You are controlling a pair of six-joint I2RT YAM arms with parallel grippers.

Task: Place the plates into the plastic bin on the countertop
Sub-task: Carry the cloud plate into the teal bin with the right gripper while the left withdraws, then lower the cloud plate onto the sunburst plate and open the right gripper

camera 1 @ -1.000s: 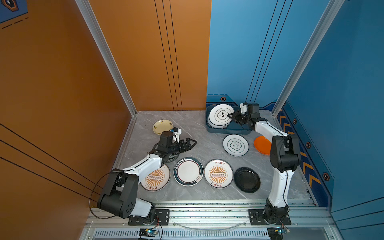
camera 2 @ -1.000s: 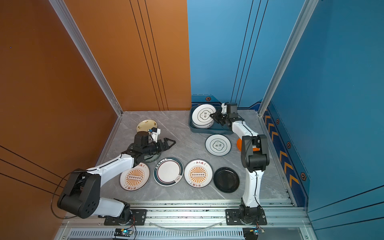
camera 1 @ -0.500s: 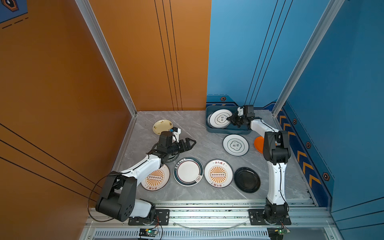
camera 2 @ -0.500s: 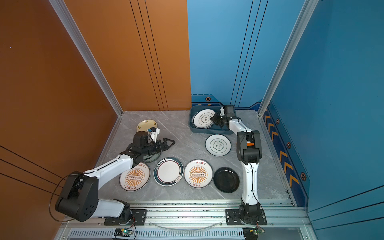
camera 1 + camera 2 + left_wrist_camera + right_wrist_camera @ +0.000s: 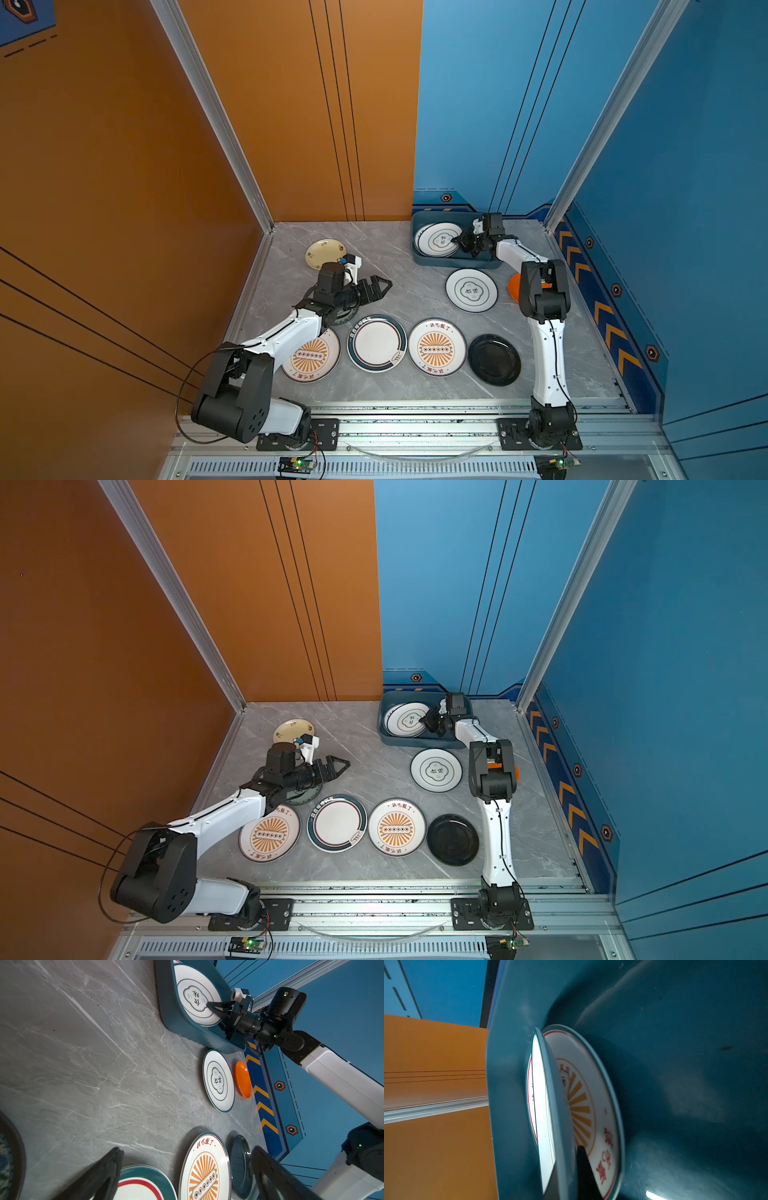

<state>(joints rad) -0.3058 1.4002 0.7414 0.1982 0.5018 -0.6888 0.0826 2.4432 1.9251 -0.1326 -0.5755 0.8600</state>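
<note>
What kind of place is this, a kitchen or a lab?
Probably a robot test booth, not a real kitchen. A left arm and right arm are bolted to a metal rail, an orange wall and blue wall box in the marble-look countertop, and plates lie by a plastic bin.

Right arm (image 5: pixel 540 293) half hides orange plate (image 5: pixel 513 289)

An orange wall (image 5: pixel 124 166) meets a blue wall (image 5: pixel 478 104) at the back, both crossed by thin dark lines. 2 aluminium posts (image 5: pixel 216 120) slant down to the back corners. A dark blue skirting (image 5: pixel 602 309) with orange chevrons and hexagon badges (image 5: pixel 616 289) runs along the right side. At the front lies an aluminium rail (image 5: pixel 415 428). Below it sits a small board (image 5: pixel 297 462) with a green light.
</note>
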